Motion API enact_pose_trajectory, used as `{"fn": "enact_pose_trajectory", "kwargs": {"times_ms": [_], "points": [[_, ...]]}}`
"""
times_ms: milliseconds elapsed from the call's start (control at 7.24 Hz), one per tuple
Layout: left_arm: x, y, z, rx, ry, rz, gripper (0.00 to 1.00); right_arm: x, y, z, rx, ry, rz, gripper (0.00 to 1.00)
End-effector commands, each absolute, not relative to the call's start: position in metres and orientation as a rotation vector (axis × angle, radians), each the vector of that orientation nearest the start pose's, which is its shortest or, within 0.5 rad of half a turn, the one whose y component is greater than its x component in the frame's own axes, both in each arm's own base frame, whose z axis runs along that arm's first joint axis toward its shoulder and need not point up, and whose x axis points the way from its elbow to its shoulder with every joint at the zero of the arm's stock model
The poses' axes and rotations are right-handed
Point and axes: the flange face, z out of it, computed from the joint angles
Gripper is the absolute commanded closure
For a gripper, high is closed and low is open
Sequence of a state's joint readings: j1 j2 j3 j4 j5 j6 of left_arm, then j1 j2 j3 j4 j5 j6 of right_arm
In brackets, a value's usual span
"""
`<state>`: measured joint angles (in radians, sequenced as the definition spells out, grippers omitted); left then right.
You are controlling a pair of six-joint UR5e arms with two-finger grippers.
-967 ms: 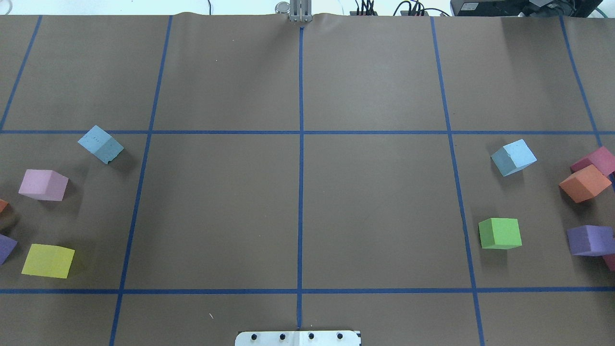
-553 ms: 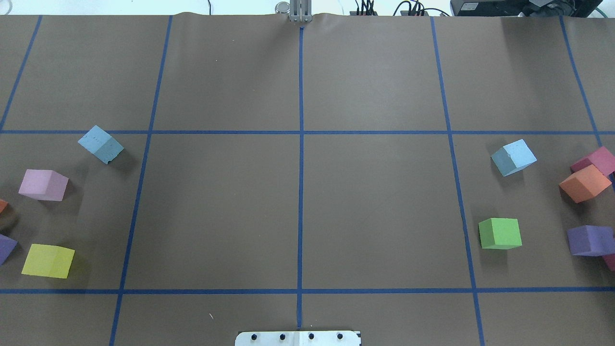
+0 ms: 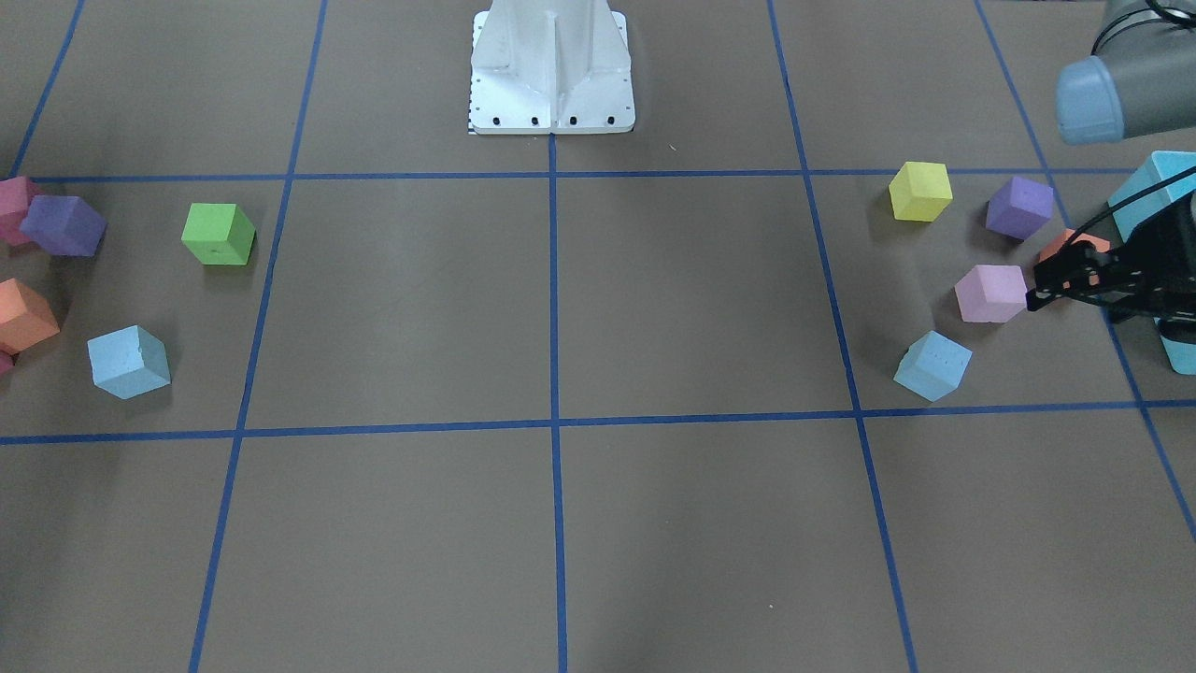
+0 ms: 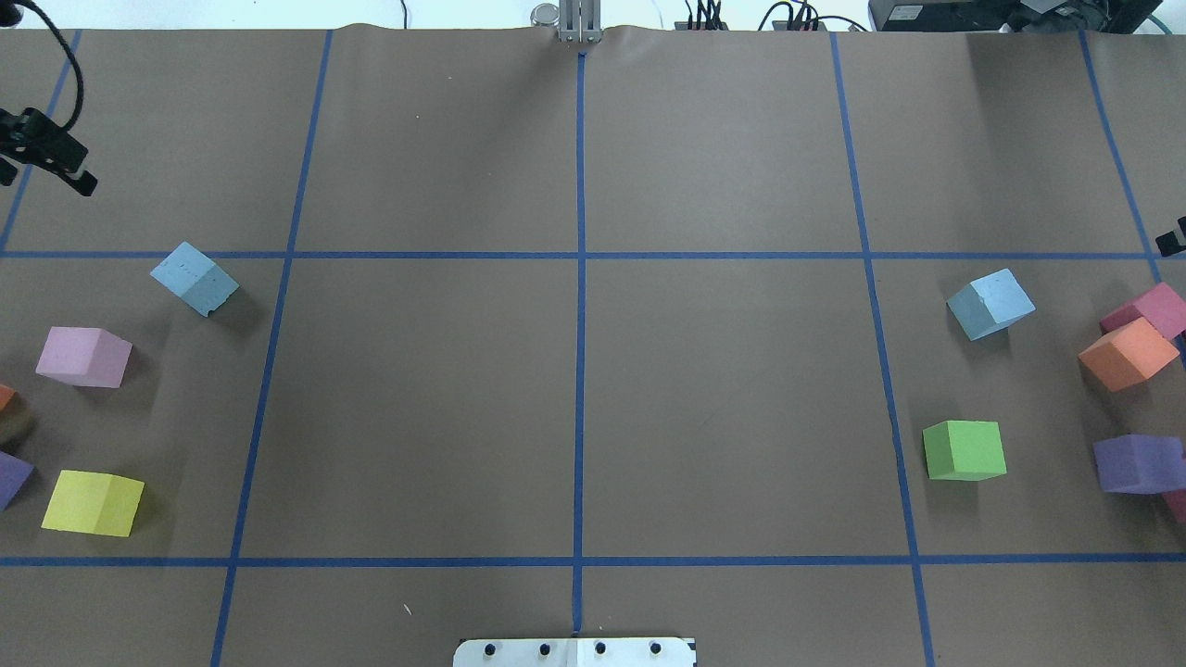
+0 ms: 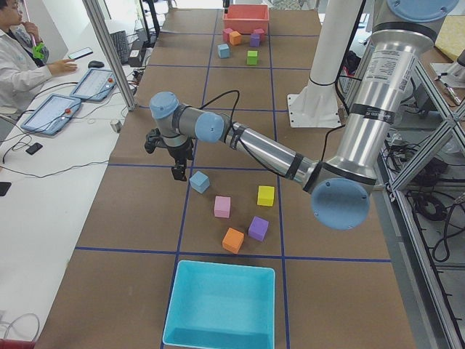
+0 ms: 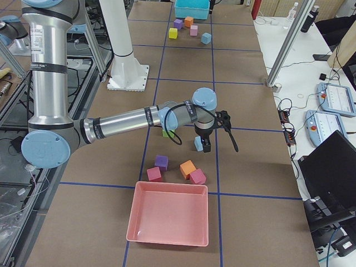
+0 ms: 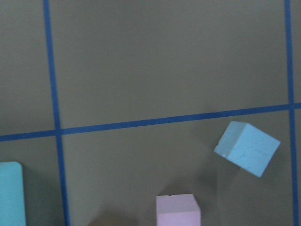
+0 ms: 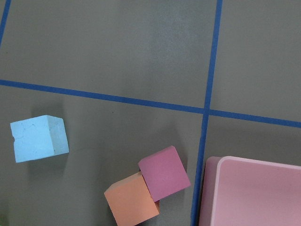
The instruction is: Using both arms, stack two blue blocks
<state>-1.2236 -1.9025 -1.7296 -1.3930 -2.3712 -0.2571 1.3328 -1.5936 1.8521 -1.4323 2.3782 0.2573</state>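
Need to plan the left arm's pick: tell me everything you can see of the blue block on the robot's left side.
The blue block is a small pale sky-blue cube, foam-like, matte, with a faint row of dots on top. It lies flat on the brown paper table, turned diagonally to the blue tape grid. The pink cube is nearest, but apart. Nothing touches it; the left hand hangs off to one side.

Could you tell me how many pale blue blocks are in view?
2: one blue block at the robot's left, by the pink block; another at its right, by the green block.
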Motion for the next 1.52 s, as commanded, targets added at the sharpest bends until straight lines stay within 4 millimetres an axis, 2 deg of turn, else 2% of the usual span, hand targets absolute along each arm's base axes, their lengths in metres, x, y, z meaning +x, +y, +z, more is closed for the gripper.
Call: {"fn": "enact_pose_trajectory", "kwargs": {"times_ms": [0, 138, 415, 691, 967, 1244, 1382], "points": [[0.186, -0.594, 0.410, 0.126, 0.873, 0.302, 0.02, -0.125, -0.513, 0.468, 0.137, -0.877, -0.091, 0.00], [0.194, -0.604, 0.431, 0.134, 0.873, 0.314, 0.02, -0.149, -0.516, 0.469, 0.131, -0.848, -0.111, 0.00], [0.229, -0.601, 0.440, 0.194, 0.755, 0.401, 0.02, -0.165, -0.528, 0.480, 0.104, -0.838, -0.121, 0.00], [0.253, -0.591, 0.450, 0.180, 0.745, 0.465, 0.02, -0.188, -0.529, 0.496, 0.128, -0.839, -0.163, 0.01], [0.255, -0.593, 0.465, 0.159, 0.737, 0.479, 0.02, -0.204, -0.526, 0.497, 0.142, -0.802, -0.181, 0.01], [0.268, -0.588, 0.471, 0.136, 0.738, 0.485, 0.02, -0.217, -0.526, 0.494, 0.150, -0.785, -0.188, 0.01], [0.274, -0.589, 0.480, 0.114, 0.732, 0.487, 0.02, -0.219, -0.526, 0.499, 0.149, -0.771, -0.190, 0.01]]}}
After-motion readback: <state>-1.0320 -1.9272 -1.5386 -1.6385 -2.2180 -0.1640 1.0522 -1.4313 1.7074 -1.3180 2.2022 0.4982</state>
